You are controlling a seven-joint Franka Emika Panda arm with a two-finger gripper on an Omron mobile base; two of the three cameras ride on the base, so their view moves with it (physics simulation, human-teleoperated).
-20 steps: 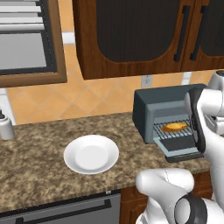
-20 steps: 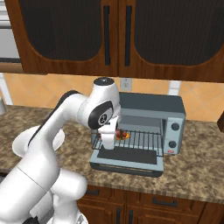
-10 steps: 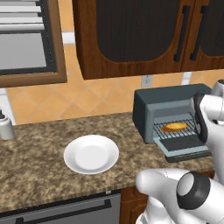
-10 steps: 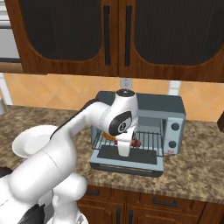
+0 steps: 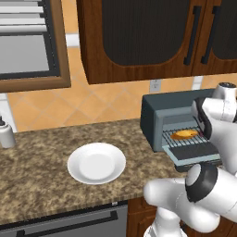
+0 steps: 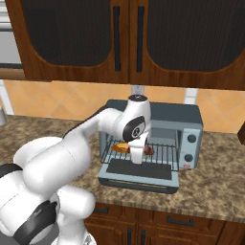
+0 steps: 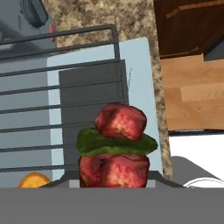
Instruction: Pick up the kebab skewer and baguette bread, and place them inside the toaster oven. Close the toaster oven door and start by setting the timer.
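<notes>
The toaster oven [image 6: 189, 119] [image 5: 157, 111] stands on the counter with the toaster oven door [image 6: 139, 174] [image 5: 194, 155] [image 7: 140, 87] dropped open. The baguette bread [image 5: 184, 134] [image 6: 120, 147] [image 7: 34, 180] lies on the left part of the wire rack [image 7: 43, 109] inside. My gripper [image 6: 139, 159] hangs over the rack's front edge, just above the door. It is shut on the kebab skewer [image 7: 116, 144] [image 6: 149, 150], whose red meat chunks and green piece stick out right of the hand.
An empty white plate [image 5: 96, 163] sits on the granite counter left of the oven, and a small shaker [image 5: 5, 134] stands at the far left. The oven's knobs [image 6: 191, 139] are on its right panel. Dark wood cabinets hang overhead.
The arm swung right across the oven's mouth with the kebab skewer still in the gripper, then kept shifting over the last half second. The baguette bread stayed on the rack.
</notes>
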